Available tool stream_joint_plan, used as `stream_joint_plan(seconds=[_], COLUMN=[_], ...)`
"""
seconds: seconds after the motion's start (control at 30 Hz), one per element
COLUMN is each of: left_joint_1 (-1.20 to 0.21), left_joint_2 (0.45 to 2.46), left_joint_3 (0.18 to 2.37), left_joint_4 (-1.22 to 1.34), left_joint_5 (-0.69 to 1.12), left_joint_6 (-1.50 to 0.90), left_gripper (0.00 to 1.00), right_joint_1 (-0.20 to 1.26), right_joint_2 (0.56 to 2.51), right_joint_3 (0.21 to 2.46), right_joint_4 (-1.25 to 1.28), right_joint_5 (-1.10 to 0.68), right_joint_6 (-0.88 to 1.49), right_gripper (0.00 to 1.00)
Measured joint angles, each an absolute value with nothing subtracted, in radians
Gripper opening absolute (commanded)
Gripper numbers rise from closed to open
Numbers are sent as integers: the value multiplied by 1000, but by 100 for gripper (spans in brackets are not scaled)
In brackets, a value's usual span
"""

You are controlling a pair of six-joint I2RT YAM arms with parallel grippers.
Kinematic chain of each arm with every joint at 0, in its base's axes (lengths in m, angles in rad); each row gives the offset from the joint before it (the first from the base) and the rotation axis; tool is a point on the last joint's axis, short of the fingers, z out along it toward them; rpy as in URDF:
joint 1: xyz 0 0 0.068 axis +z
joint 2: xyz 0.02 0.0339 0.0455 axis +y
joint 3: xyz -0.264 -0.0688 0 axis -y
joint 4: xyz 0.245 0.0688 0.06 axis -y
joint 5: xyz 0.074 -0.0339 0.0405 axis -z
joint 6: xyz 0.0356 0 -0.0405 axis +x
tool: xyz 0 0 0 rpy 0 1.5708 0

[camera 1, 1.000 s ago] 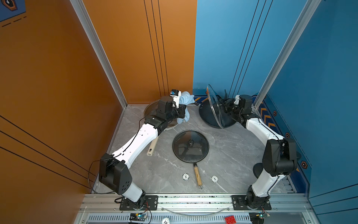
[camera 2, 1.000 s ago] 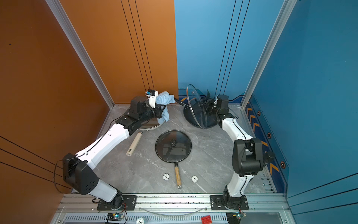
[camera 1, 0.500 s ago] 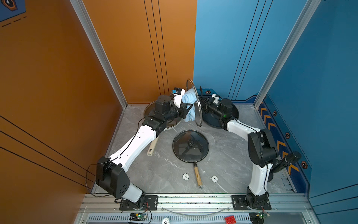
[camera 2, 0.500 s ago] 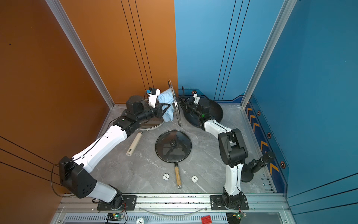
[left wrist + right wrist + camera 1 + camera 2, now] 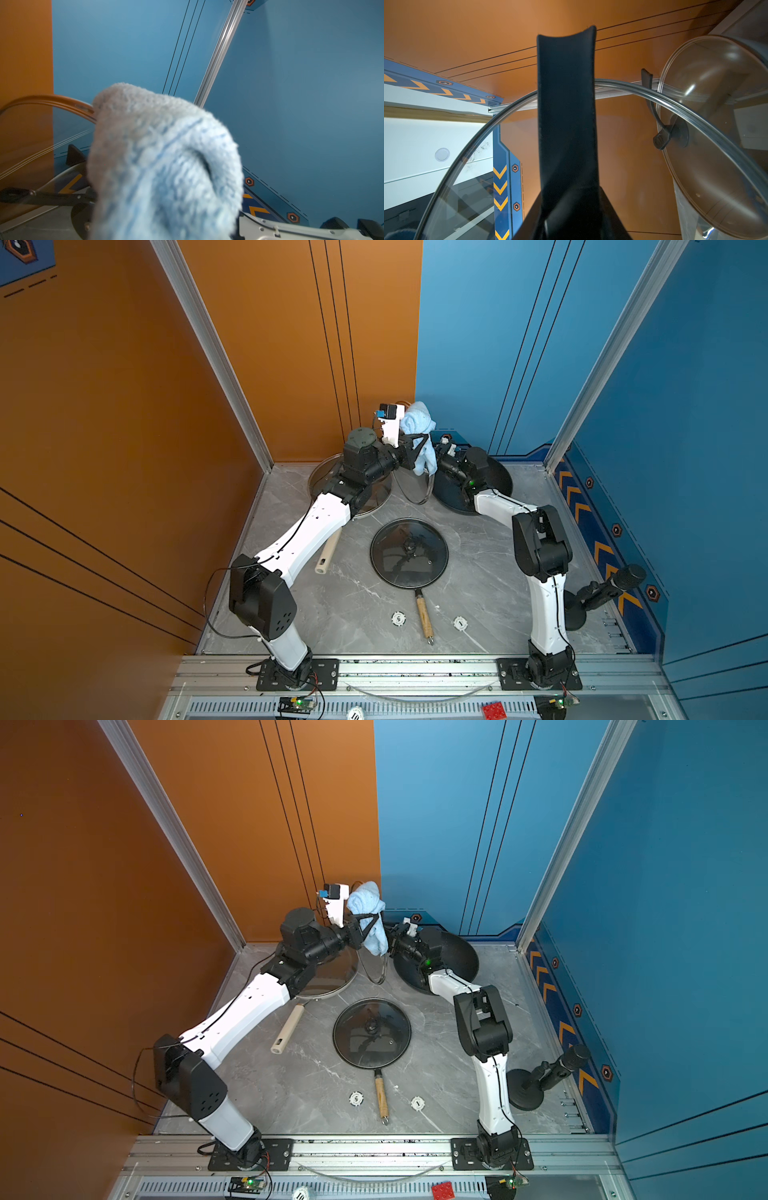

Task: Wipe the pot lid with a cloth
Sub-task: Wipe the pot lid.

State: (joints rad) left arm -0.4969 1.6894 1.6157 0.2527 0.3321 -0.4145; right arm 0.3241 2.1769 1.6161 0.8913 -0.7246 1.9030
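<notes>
Left hand (image 5: 417,444) clamped on cloth (image 5: 417,425), held high at rim of upright lid (image 5: 413,489) above rear worktop (image 5: 478,564); right hand (image 5: 435,462) gripped the lid; wiping judged barely begun, most glass left to wipe.

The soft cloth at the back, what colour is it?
The soft cloth is light blue, clearest in a top view.

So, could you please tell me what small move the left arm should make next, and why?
Probably press the cloth against the glass lid and sweep down its face. The left pincer is shut on the bunched cloth at the lid's upper rim, while the right pincer holds the lid on edge.
</notes>
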Motion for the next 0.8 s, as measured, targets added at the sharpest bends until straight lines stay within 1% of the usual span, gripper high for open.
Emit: stream_joint_plan(seconds=[0.17, 0.3, 0.43, 0.57, 0.7, 0.8], left_joint_1=[-419, -374, -371, -380, -389, -405], left_joint_2=[1766, 1835, 1875, 1880, 1880, 1876], left_joint_3=[1635, 1626, 1618, 1587, 1544, 1551], left_joint_4=[345, 360, 387, 409, 395, 378], left_joint_5=[268, 216, 183, 152, 134, 147], left_joint_6=[-501, -562, -611, -650, -656, -648], left_gripper=[13, 13, 12, 12, 13, 14], right_joint_1=[320, 321, 300, 259, 226, 210], right_joint_2=[2115, 2045, 1996, 1988, 1988, 1988], right_joint_3=[1568, 1555, 1555, 1555, 1555, 1557], right_joint_4=[919, 1031, 1132, 1189, 1196, 1182], right_joint_5=[-766, -786, -783, -793, -817, -836], right_joint_6=[1911, 1956, 1990, 2021, 2036, 2028], right_gripper=[12, 12, 12, 12, 12, 12])
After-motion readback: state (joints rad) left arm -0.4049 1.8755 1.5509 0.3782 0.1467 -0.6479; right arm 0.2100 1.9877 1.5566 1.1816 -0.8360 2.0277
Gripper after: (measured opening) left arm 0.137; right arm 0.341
